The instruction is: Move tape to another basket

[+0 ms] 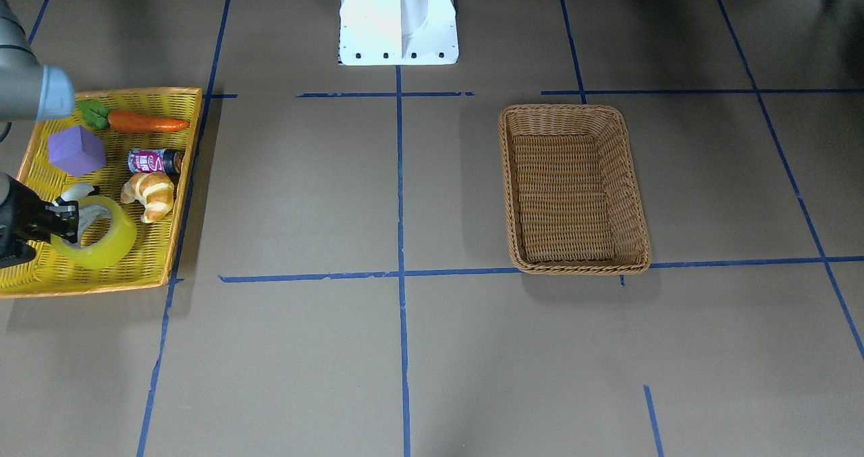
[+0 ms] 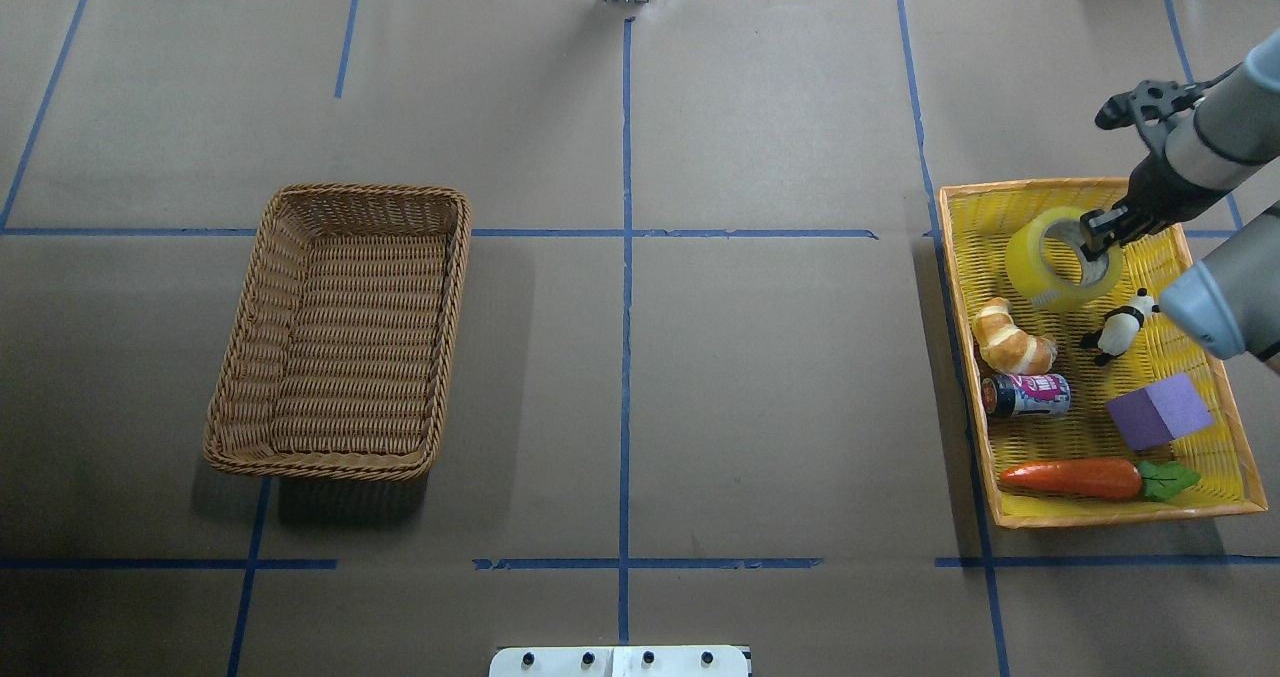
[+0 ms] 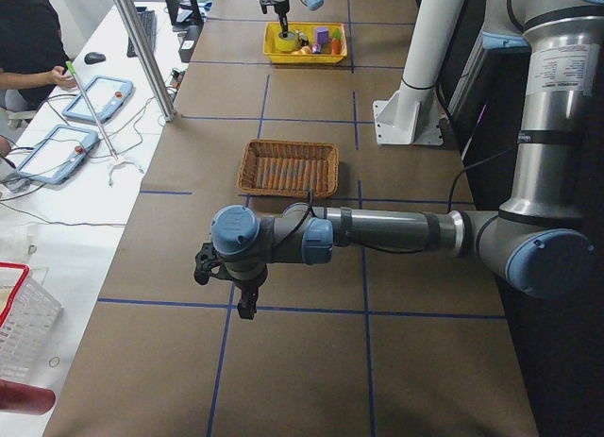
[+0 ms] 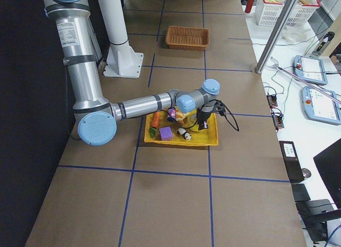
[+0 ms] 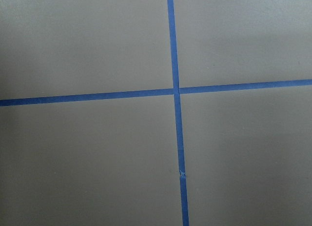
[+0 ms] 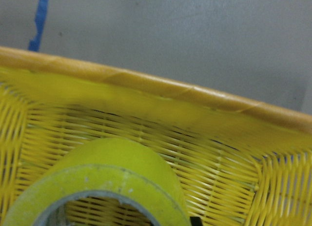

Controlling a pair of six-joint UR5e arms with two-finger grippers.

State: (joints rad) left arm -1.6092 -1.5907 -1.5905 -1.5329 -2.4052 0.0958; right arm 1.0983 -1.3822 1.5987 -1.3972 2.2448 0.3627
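The tape (image 1: pixel 108 244) is a yellow-green roll standing tilted in the near corner of the flat yellow tray (image 1: pixel 138 93). It also shows in the overhead view (image 2: pixel 1038 257) and fills the bottom of the right wrist view (image 6: pixel 114 172). My right gripper (image 1: pixel 66 219) (image 2: pixel 1093 235) is shut on the tape's wall, one finger inside the core and one outside. The brown wicker basket (image 1: pixel 574 110) (image 2: pixel 360 193) stands empty on the other half of the table. My left gripper (image 3: pixel 226 281) hangs over bare table far from both; I cannot tell whether it is open or shut.
The tray also holds a croissant (image 2: pixel 1012 339), a small can (image 2: pixel 1028 395), a purple cube (image 2: pixel 1160 409), a toy carrot (image 2: pixel 1070 477) and a panda figure (image 2: pixel 1120 327) beside the tape. The robot's white base (image 1: pixel 398 18) stands at the table's middle edge.
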